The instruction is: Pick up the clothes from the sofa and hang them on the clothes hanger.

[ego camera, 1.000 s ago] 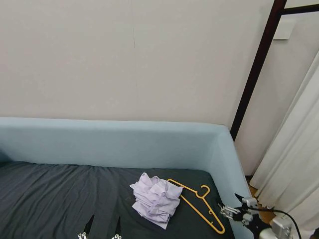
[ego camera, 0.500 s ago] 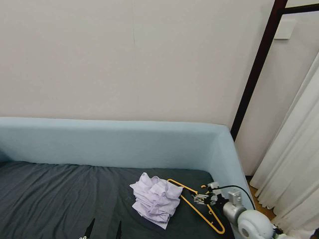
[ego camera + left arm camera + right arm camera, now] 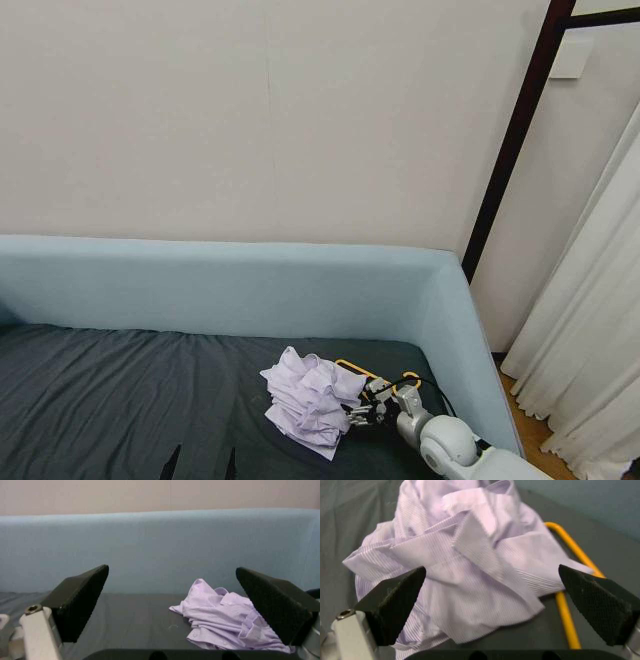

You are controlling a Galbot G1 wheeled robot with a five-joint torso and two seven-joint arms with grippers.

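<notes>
Right gripper [image 3: 490, 573]: jaws spread wide, nothing held, poised just beside lilac shirt [image 3: 470, 555] on its hanger side. Yellow hanger [image 3: 565, 543] partly covered by shirt edge. Shirt borne crumpled on sofa [image 3: 200, 290] seat. Left gripper [image 3: 171, 572]: spread, empty, parked well apart from shirt. Advised: thick central fold to be pinched, hanger wire kept out of bite.

Crumpled lilac shirt [image 3: 312, 400] on sofa [image 3: 250, 290]
</notes>
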